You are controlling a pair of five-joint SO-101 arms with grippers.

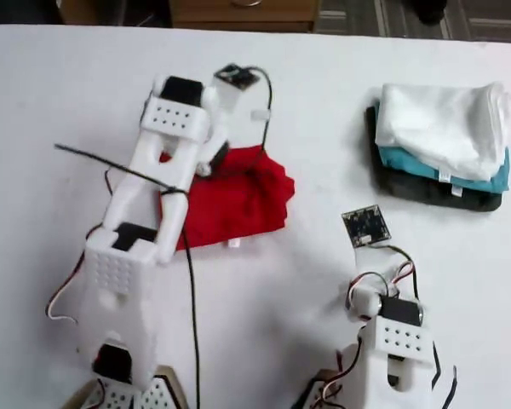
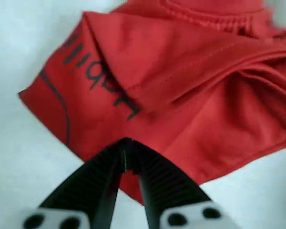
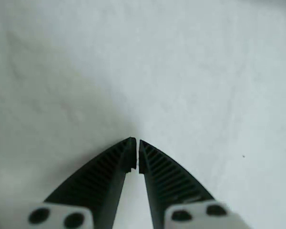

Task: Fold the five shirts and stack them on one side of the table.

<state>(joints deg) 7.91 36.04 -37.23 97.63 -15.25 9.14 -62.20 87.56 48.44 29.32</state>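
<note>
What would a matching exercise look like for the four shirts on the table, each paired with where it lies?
Things:
1. red shirt
2. white shirt
3. teal shirt
4. dark shirt

Places:
A. lowest of the three piled shirts
B. topmost of the three piled shirts
C. lying alone, apart from the others
D. sandwiched between two other shirts

Pairs: 1-C, 2-B, 3-D, 4-A

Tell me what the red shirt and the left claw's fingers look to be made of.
The red shirt: soft knit cloth, probably cotton, matte; stitched hems and limp folds show it. Fingers of the left claw: hard black plastic, matte, perhaps printed; fine ridges line their faces.
</note>
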